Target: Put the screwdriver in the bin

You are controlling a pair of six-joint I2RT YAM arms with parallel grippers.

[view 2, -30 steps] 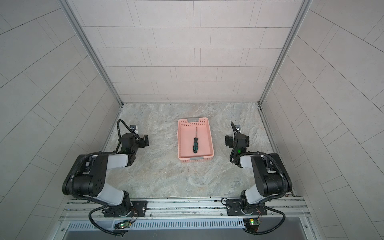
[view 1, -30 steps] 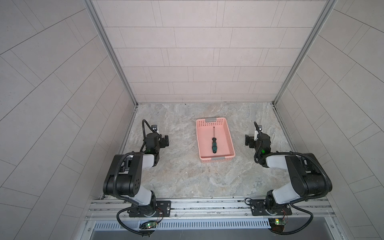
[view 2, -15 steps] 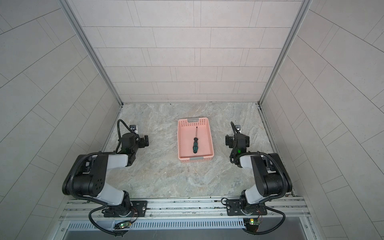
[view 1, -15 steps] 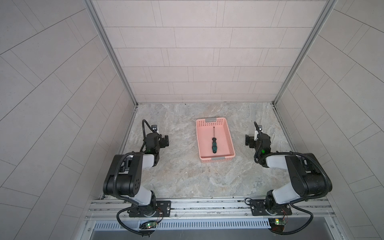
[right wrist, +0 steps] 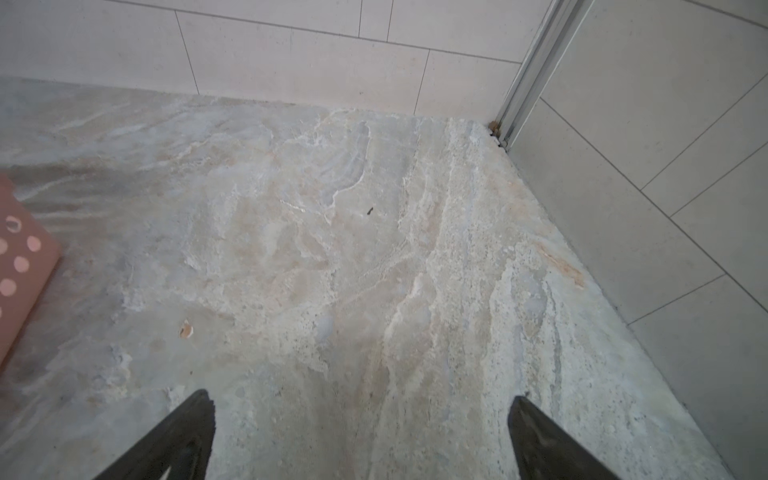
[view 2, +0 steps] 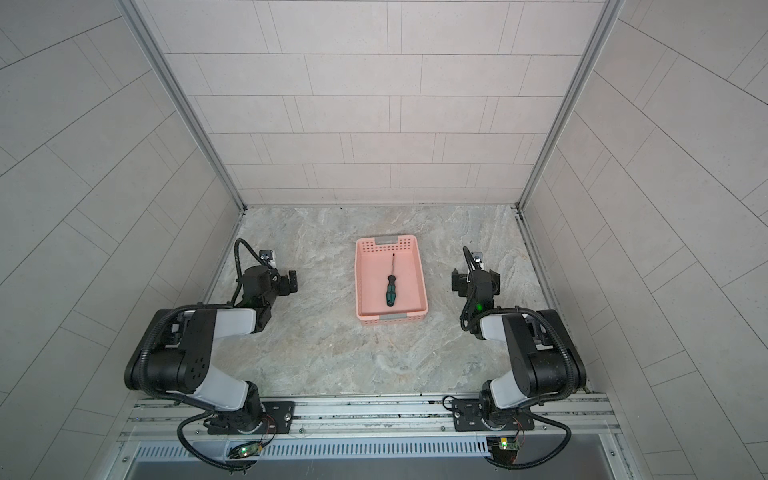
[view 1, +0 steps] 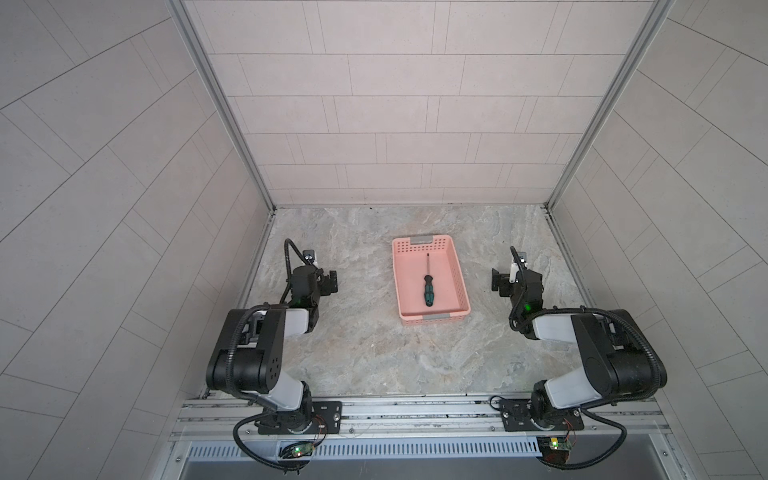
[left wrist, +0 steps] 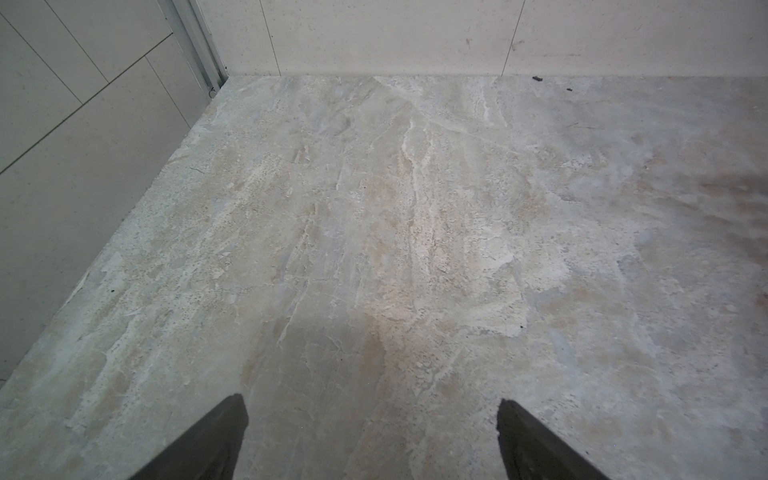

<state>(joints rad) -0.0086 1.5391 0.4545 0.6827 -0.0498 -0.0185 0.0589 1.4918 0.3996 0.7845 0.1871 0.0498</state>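
The screwdriver point(view 1: 428, 282) lies inside the bin point(view 1: 422, 246), shaft toward 12 o'clock. The left claw point(left wrist: 370, 407), at the bin's 9 o'clock, and the right claw point(right wrist: 361, 399), at its 3 o'clock, are open and empty. Placement appears complete. Risk: an inward arm sweep could shove the bin.

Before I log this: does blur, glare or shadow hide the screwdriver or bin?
In both top views: even light, sharp, no glare; screwdriver plainly inside the bin. Right wrist view: only a soft bin corner at the edge. Left wrist view: neither shows.
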